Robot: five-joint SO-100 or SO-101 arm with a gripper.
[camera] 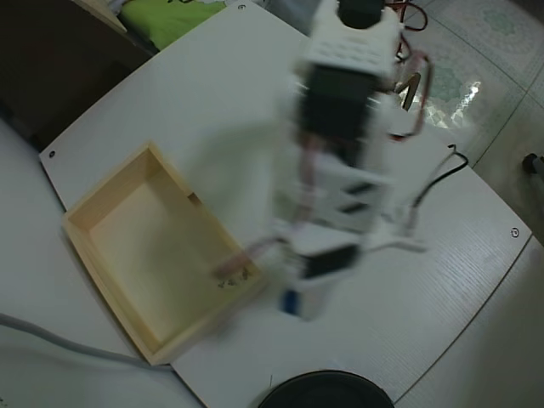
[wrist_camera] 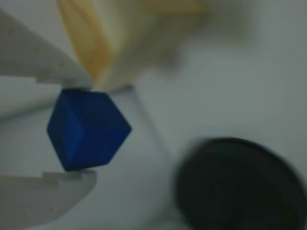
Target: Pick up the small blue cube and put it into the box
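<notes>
White table [camera: 442, 280] | small blue cube [wrist_camera: 88, 129] clamped in gripper [wrist_camera: 85, 129], raised beside box [camera: 102, 255] near front edge | likely light, rigid, smooth; pinched on opposite edges, may twist

A black round object [camera: 325, 391] is sitting at the white table's [camera: 212, 93] near edge; a green thing [camera: 161, 17] is lying beyond its far corner.

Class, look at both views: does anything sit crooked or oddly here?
Yes. In the wrist view the small blue cube sits skewed in the gripper, pinched corner-on rather than flat. The box looks intact and empty.
</notes>
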